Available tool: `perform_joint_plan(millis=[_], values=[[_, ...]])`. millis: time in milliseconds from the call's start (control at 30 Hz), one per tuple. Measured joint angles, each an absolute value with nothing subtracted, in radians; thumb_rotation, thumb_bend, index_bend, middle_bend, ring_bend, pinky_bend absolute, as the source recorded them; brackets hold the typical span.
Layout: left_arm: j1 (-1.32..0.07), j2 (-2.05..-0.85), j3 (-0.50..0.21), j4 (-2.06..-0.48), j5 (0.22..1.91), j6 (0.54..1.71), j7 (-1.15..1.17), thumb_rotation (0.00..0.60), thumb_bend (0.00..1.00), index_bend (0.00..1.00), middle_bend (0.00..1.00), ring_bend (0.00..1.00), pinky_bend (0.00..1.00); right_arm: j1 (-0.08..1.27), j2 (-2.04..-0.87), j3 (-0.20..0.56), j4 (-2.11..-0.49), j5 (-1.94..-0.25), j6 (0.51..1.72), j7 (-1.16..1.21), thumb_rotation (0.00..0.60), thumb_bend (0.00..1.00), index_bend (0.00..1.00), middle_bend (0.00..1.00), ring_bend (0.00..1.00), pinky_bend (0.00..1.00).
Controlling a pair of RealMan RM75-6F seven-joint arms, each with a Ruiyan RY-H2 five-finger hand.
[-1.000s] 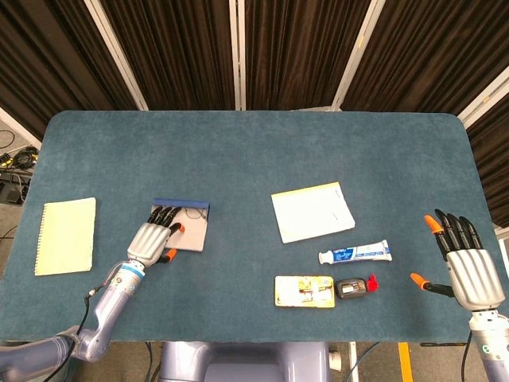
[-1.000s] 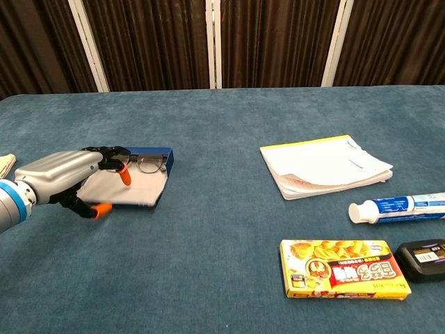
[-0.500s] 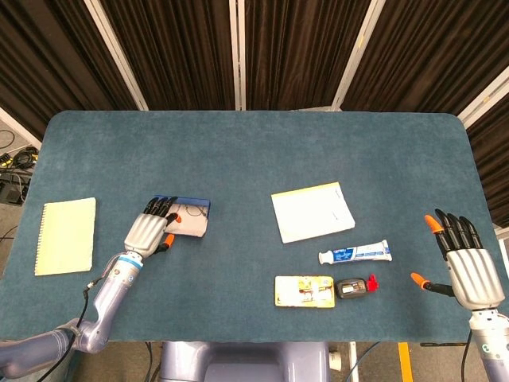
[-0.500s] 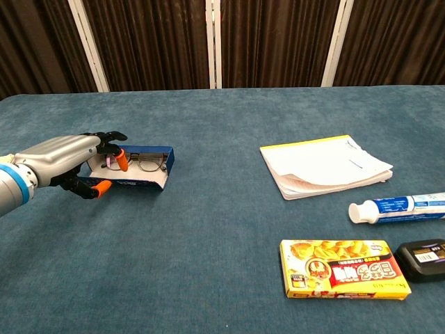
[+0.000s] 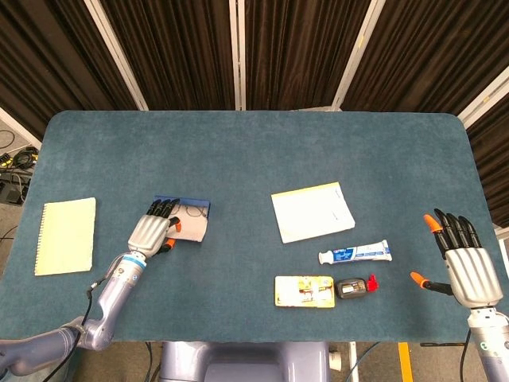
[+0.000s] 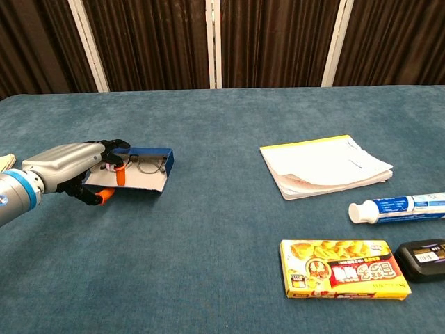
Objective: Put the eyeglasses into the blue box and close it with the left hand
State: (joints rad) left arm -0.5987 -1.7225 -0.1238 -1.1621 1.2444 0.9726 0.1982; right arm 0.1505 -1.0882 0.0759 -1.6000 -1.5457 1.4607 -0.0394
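Observation:
The blue box (image 6: 149, 154) (image 5: 193, 204) lies left of centre with its white lid flap (image 6: 138, 182) (image 5: 194, 228) tilted toward me. Thin-framed eyeglasses (image 6: 147, 164) (image 5: 193, 212) lie inside it. My left hand (image 6: 67, 168) (image 5: 154, 231) is at the box's left end. Its fingers lie over the flap's left edge and the orange-tipped thumb sits beneath it, so it pinches the flap. My right hand (image 5: 466, 269) hovers at the table's right front edge, fingers spread, holding nothing. The chest view does not show it.
A yellow notepad (image 5: 65, 235) lies far left. Right of centre are a white notebook (image 5: 312, 211) (image 6: 325, 165), a toothpaste tube (image 5: 355, 254) (image 6: 400, 207), a yellow carton (image 5: 304, 290) (image 6: 344, 268) and a small black case (image 5: 350, 287) (image 6: 422, 259).
The left hand raised the flap from flat on the table to nearly upright, then let it drop back partway. The right hand stayed put.

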Motion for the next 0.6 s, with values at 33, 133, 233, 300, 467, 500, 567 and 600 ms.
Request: perform_joint_plan(millis=[33, 133, 233, 300, 467, 500, 567, 600], values=[[-0.595, -1.714, -0.12, -1.174, 1.25, 0.977, 0.195, 0.6, 0.53, 0.56, 0.0, 0.0, 0.0, 0.15, -1.088, 0.076, -1.601, -1.547, 1.462, -0.039, 0.6, 0.0, 0.0, 0.0, 0.0, 0.0], [-0.584, -1.683, -0.11, -1.214, 1.263, 0.993, 0.192, 0.6, 0.53, 0.59, 0.0, 0.0, 0.0, 0.149, -1.086, 0.075, -1.604, -1.552, 1.467, -0.036, 0.6, 0.0, 0.0, 0.0, 0.0, 0.0], [-0.57, -1.641, -0.099, -1.267, 1.274, 1.01, 0.195, 0.6, 0.53, 0.6, 0.0, 0.0, 0.0, 0.146, -1.083, 0.072, -1.608, -1.56, 1.474, -0.032, 0.6, 0.0, 0.0, 0.0, 0.0, 0.0], [-0.561, -1.612, -0.092, -1.304, 1.28, 1.019, 0.198, 0.6, 0.53, 0.6, 0.0, 0.0, 0.0, 0.145, -1.081, 0.071, -1.61, -1.564, 1.478, -0.03, 0.6, 0.0, 0.0, 0.0, 0.0, 0.0], [-0.535, -1.513, -0.069, -1.419, 1.294, 1.04, 0.21, 0.6, 0.53, 0.63, 0.0, 0.0, 0.0, 0.141, -1.076, 0.069, -1.617, -1.573, 1.487, -0.025, 0.6, 0.0, 0.0, 0.0, 0.0, 0.0], [-0.531, -1.495, -0.065, -1.439, 1.296, 1.043, 0.215, 0.6, 0.53, 0.63, 0.0, 0.0, 0.0, 0.141, -1.076, 0.068, -1.617, -1.574, 1.488, -0.025, 0.6, 0.0, 0.0, 0.0, 0.0, 0.0], [-0.522, -1.455, -0.054, -1.483, 1.299, 1.048, 0.227, 0.6, 0.53, 0.63, 0.0, 0.0, 0.0, 0.14, -1.075, 0.068, -1.619, -1.575, 1.489, -0.025, 0.6, 0.0, 0.0, 0.0, 0.0, 0.0], [-0.519, -1.439, -0.05, -1.502, 1.3, 1.049, 0.233, 0.6, 0.53, 0.63, 0.0, 0.0, 0.0, 0.14, -1.074, 0.068, -1.62, -1.576, 1.49, -0.025, 0.6, 0.0, 0.0, 0.0, 0.0, 0.0]])
